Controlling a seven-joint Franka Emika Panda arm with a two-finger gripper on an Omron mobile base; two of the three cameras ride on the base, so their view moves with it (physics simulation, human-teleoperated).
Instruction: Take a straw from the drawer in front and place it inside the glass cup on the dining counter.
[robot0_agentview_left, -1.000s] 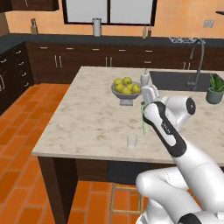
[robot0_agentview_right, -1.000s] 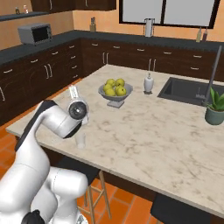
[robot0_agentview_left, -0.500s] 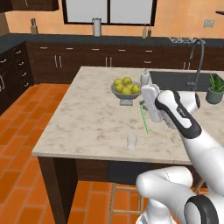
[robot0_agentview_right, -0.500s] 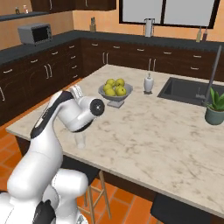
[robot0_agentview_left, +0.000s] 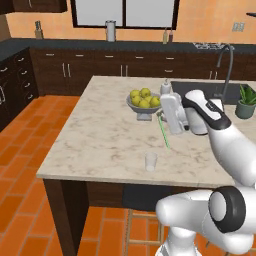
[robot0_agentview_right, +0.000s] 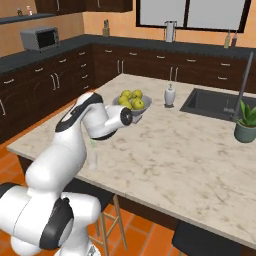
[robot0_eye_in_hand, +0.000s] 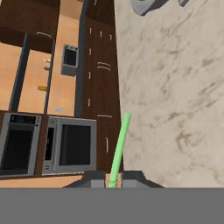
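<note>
While I carry the straw (robot0_agentview_left: 164, 133) over the dining counter (robot0_agentview_left: 105, 145), I judge the fetching part done and the placing part in hand. I take the glass cup (robot0_agentview_left: 150, 161) as my landmark: it stands upright near the counter's front edge, closest to the base, and looks empty. Just beyond the cup and a little to its right, the gripper (robot0_agentview_left: 161, 117) hangs above the stone, clenched on the straw's upper end. In the hand view the two finger tips pinch the green stick at its base and it runs straight out from between them (robot0_eye_in_hand: 119, 148), so I read the grasp as firm. From the left base view the straw slopes down and toward the cup, its lower tip above the counter, clear of the glass and just to the right of it. In the right base view the arm hides most of it; I make out a sliver of green beside the glass cup (robot0_agentview_right: 93, 159). Farther back from the cup sits the fruit bowl (robot0_agentview_left: 143, 104), then the white dispenser bottle (robot0_agentview_left: 165, 88).

Next, I think, I need to bring the straw's lower tip over the cup's mouth, lower it inside the rim, and let go. The mouth is narrow and the cup light, so a sideways nudge could tip it.
</note>
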